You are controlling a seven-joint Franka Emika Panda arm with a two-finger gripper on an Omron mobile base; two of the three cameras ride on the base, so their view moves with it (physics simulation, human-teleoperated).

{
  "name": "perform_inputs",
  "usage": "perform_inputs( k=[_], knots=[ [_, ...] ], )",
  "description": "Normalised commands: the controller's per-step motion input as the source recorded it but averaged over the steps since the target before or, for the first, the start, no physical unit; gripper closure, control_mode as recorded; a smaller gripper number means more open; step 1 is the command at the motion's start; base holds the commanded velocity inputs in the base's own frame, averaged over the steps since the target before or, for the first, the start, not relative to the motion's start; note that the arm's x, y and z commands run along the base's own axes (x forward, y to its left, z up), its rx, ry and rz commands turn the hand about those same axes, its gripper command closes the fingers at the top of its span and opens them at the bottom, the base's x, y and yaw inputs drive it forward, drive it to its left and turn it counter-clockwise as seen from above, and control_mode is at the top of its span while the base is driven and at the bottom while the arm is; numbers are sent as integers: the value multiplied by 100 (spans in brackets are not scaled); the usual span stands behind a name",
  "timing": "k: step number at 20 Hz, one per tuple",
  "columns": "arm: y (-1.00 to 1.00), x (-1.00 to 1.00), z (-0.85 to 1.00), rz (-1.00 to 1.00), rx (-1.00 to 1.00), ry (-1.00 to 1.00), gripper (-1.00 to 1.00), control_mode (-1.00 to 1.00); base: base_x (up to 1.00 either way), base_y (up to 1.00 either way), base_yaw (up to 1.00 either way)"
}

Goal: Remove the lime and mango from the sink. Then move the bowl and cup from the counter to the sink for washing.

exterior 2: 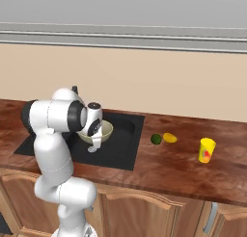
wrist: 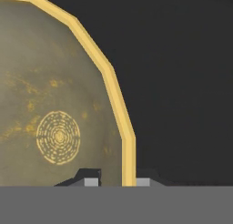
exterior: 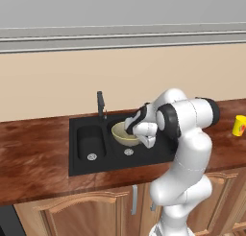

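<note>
The desk (exterior 2: 183,168) carries the sink (exterior: 79,165) at its left. Within the large right basin sits the bowl (exterior: 121,133), its rim between the parted fingers of the pincer (wrist: 117,182). Step in hand: placing the bowl. Next, fetch the cup (exterior 2: 207,150), standing far right beyond the mango (exterior 2: 169,138) and lime (exterior 2: 156,138), both already out.

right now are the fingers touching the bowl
Touching. In the hand view the two fingers straddle the bowl rim, one on each side with a gap showing at the left one, so the gripper does not grip the rim over the sink.
</note>
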Motion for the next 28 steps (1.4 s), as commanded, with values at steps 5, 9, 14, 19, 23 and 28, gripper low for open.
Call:
perform_inputs(
  k=[5,9,14,19,23,28],
  knots=[
    [7,14,-9,1,0,-2,100,-100,0,0,0],
    [7,14,-10,2,0,-1,100,-100,0,0,0],
    [0,17,-8,2,0,0,100,-100,0,0,0],
    [0,19,-9,2,0,0,100,-100,0,0,0],
    [0,18,-9,2,0,0,100,-100,0,0,0],
    [0,18,-9,1,0,0,100,-100,0,0,0]
  ],
)
